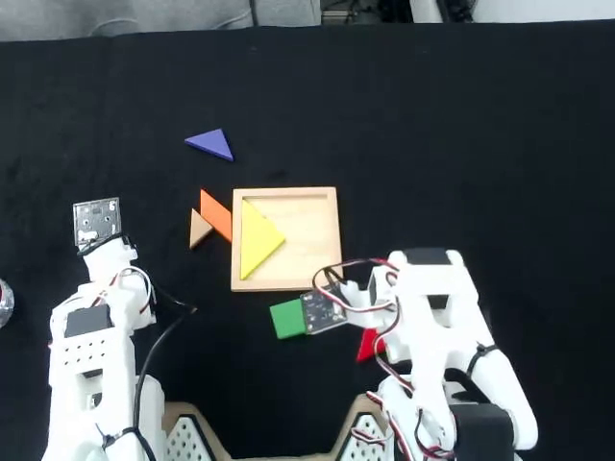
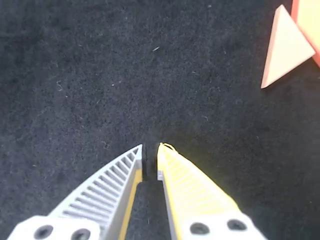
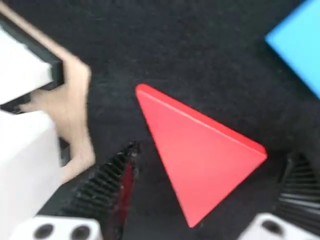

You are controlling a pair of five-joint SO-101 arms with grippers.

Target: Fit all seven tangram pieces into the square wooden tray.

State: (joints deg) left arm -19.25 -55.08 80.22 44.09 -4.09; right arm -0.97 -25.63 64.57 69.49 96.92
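The square wooden tray [image 1: 317, 206] lies mid-table with a yellow triangle [image 1: 258, 238] inside it. An orange piece [image 1: 216, 215] and a tan triangle [image 1: 199, 229] lie against its left side. A purple triangle [image 1: 211, 144] lies farther back, and a green square [image 1: 287, 318] sits in front of the tray. My right gripper [image 3: 213, 152] is open above the red triangle [image 3: 200, 150], one finger on each side and neither touching it. A blue piece [image 3: 300, 45] lies just beyond. My left gripper [image 2: 150, 150] is shut on nothing over bare cloth, with the tan triangle [image 2: 285, 47] ahead of it.
Black cloth covers the table. The left arm [image 1: 96, 317] stands at the front left, and the right arm [image 1: 437, 317] at the front right hides most of the red triangle [image 1: 368, 343]. The arms' base bracket [image 1: 192, 437] sits at the front edge.
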